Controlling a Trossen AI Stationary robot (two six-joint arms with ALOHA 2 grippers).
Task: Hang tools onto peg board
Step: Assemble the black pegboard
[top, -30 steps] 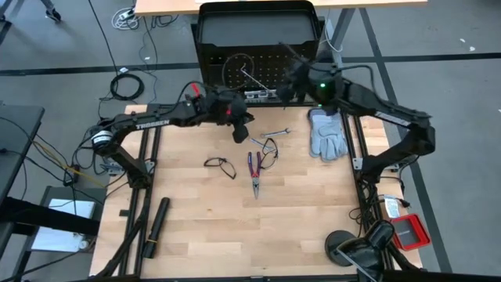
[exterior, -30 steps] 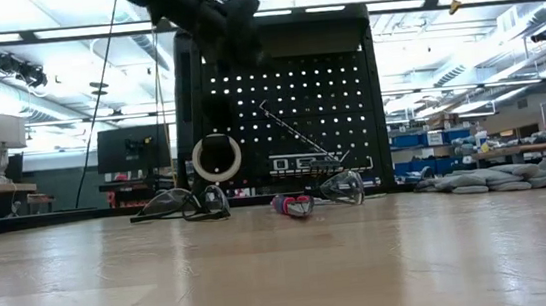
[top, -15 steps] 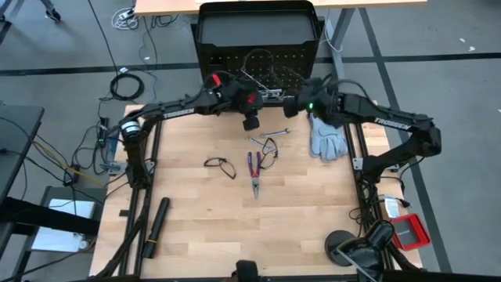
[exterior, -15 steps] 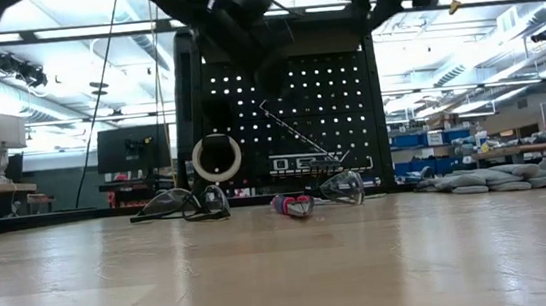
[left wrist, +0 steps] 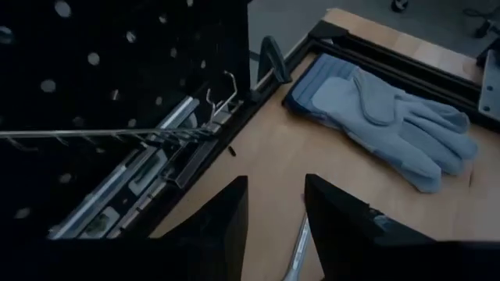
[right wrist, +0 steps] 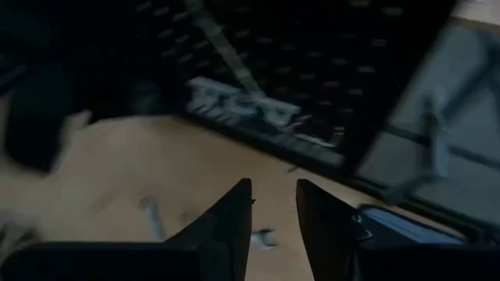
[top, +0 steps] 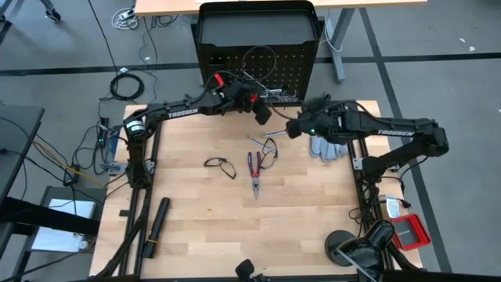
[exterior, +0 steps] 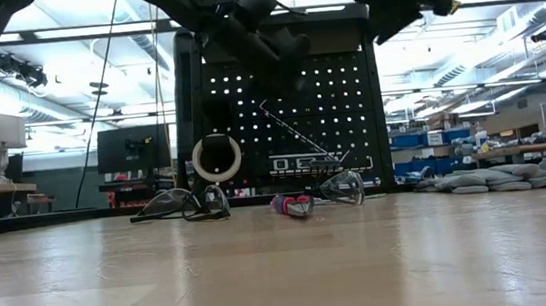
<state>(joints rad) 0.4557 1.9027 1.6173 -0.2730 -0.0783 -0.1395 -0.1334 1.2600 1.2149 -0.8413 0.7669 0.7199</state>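
The peg board (top: 258, 47) stands upright at the table's far edge, with the white tape ring (exterior: 216, 158) and the black strip with white squares (exterior: 304, 162) low on its face. The left gripper (top: 263, 114) hovers just before the board's lower edge; its fingers (left wrist: 226, 226) stand apart with nothing between them, and the small silver wrench (top: 278, 133) lies on the table (top: 196, 219) below them. The right gripper (top: 293, 129) hangs high above that wrench, fingers (right wrist: 230, 222) also apart and empty. Nearer than both grippers lie the red-and-blue-handled pliers (top: 254, 168), one pair of glasses (top: 270, 150) touching them, and the other glasses (top: 220, 166) farther toward the left arm's side. A grey glove (left wrist: 391, 117) rests past the left fingers, near the board's corner.
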